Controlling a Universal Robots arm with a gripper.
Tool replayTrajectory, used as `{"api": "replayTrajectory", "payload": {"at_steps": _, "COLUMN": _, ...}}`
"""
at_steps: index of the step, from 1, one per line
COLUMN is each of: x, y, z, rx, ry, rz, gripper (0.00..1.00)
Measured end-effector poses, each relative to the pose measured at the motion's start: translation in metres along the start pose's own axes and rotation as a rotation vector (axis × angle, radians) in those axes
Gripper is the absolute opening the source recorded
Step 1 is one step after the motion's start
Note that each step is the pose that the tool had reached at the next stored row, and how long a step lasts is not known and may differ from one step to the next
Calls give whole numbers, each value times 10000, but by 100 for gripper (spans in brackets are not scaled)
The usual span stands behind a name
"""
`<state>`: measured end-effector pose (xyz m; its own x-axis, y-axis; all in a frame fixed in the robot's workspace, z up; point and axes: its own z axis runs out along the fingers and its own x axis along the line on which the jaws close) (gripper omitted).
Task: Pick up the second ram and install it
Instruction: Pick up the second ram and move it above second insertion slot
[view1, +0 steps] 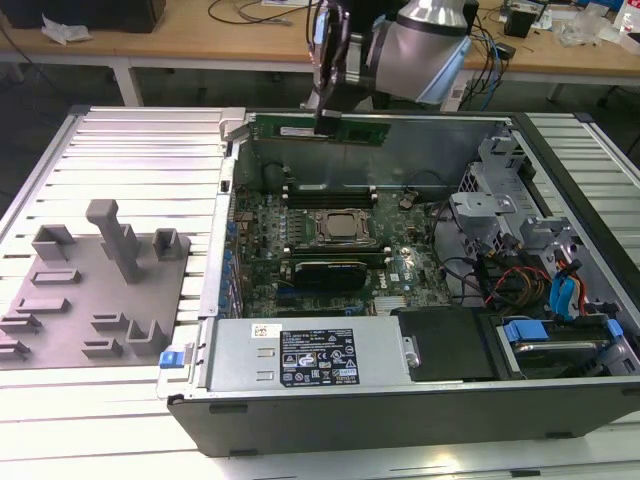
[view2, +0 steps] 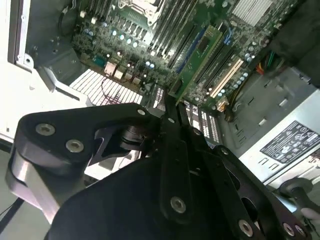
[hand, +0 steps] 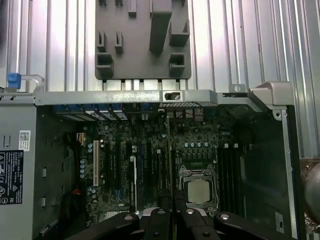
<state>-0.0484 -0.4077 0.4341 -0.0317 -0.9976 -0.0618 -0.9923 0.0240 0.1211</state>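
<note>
2nd ram (view1: 365, 131) gripped flat between the gripper's (view1: 328, 122) clenched jaws, above far edge of open computer case (view1: 400, 405).

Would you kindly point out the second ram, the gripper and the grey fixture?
second ram (view1: 362, 131): exterior view, green board clear of the fingers.
gripper (view1: 327, 119): exterior view, between its fingertips, at the ram.
grey fixture (view1: 70, 315): exterior view, bare base plate.
</note>
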Motion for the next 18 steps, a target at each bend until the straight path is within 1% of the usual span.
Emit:
{"api": "replayTrajectory", "payload": {"at_steps": 2, "x": -3, "y": -75, "z": -9, "rx": -19, "ry": 1, "rz": 2, "gripper": 14}}
{"api": "replayTrajectory", "payload": {"at_steps": 3, "x": -3, "y": -102, "z": -12, "rx": -26, "ry": 1, "rz": 1, "gripper": 14}}
{"api": "replayTrajectory", "payload": {"at_steps": 5, "x": -6, "y": -191, "z": -23, "rx": -50, "ry": 2, "rz": 5, "gripper": 14}}
{"api": "replayTrajectory", "payload": {"at_steps": 6, "x": -7, "y": -226, "z": -27, "rx": -59, "ry": 1, "rz": 3, "gripper": 14}}
{"api": "replayTrajectory", "payload": {"at_steps": 8, "x": -12, "y": -380, "z": -45, "rx": -103, "ry": 1, "rz": 6, "gripper": 14}}
{"api": "replayTrajectory", "payload": {"at_steps": 9, "x": -14, "y": -426, "z": -51, "rx": -119, "ry": 3, "rz": 9, "gripper": 14}}
{"api": "replayTrajectory", "payload": {"at_steps": 12, "x": -17, "y": -522, "z": -63, "rx": -150, "ry": 4, "rz": 10, "gripper": 14}}
{"api": "replayTrajectory", "payload": {"at_steps": 13, "x": -19, "y": -573, "z": -69, "rx": -167, "ry": 4, "rz": 12, "gripper": 14}}
{"api": "replayTrajectory", "payload": {"at_steps": 16, "x": -22, "y": -678, "z": -81, "rx": -201, "ry": 5, "rz": 14, "gripper": 14}}
{"api": "replayTrajectory", "payload": {"at_steps": 18, "x": -25, "y": -768, "z": -92, "rx": -230, "ry": 5, "rz": 16, "gripper": 14}}
